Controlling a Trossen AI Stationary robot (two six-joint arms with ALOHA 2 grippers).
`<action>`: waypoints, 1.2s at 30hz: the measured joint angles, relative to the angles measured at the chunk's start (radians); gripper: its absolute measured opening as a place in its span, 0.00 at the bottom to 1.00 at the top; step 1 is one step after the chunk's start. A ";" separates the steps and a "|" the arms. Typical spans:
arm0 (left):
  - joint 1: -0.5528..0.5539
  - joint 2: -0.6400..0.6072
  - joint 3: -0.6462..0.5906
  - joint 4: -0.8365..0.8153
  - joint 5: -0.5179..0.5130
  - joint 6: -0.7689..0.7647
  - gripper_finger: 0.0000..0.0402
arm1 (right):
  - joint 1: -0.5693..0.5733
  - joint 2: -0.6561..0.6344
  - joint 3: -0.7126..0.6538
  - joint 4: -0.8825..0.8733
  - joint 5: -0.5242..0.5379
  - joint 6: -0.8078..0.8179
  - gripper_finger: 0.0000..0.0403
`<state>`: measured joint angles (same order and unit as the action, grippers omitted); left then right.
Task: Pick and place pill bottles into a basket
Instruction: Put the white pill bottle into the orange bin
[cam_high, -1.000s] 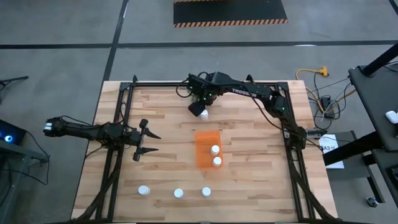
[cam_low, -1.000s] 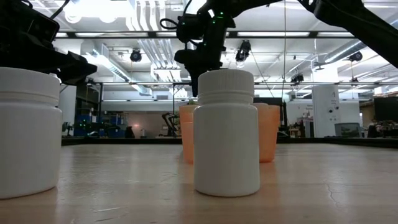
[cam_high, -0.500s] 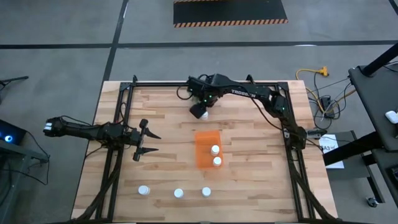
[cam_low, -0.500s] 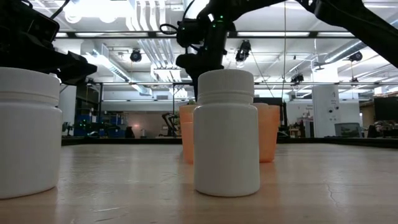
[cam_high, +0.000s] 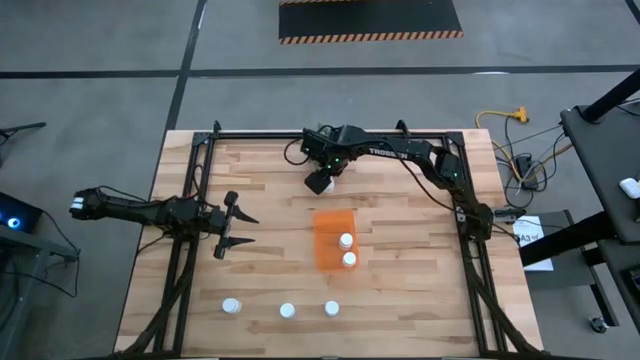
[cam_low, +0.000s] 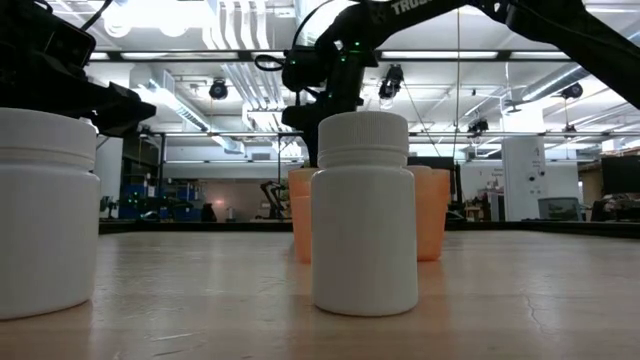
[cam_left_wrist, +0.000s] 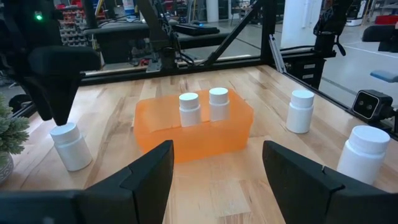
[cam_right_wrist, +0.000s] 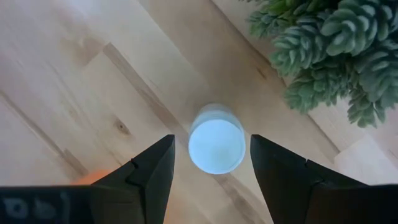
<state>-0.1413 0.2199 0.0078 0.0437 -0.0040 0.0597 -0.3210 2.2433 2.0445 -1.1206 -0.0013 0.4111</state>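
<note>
Grey concrete floor (cam_high: 90, 60) with a hazard-striped mat (cam_high: 368, 20); ceiling lights (cam_low: 160, 14) overhead.

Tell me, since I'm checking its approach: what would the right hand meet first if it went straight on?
The pill bottle on the table, its white cap centred between the open right hand's fingers. How far below is unclear.

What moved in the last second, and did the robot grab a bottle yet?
Only the right gripper moved: it came down a little toward the table and now hangs, jaws open, straight above a small white round pill bottle beside the green bushy plant. Nothing was grabbed. The left gripper, the translucent orange plastic basket and the other bottles stayed put.
</note>
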 joint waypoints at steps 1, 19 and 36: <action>0.000 0.000 0.000 0.000 0.000 0.000 0.57 | 0.000 0.000 0.000 0.000 0.000 -0.001 0.49; 0.000 0.000 0.000 0.000 0.000 0.000 0.57 | -0.001 0.002 -0.077 0.095 0.004 -0.029 0.49; 0.000 0.000 0.000 0.000 0.000 0.000 0.57 | -0.003 0.002 -0.142 0.122 0.009 -0.043 0.45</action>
<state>-0.1417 0.2199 0.0075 0.0441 -0.0043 0.0597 -0.3237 2.2448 1.9022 -0.9986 0.0076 0.3679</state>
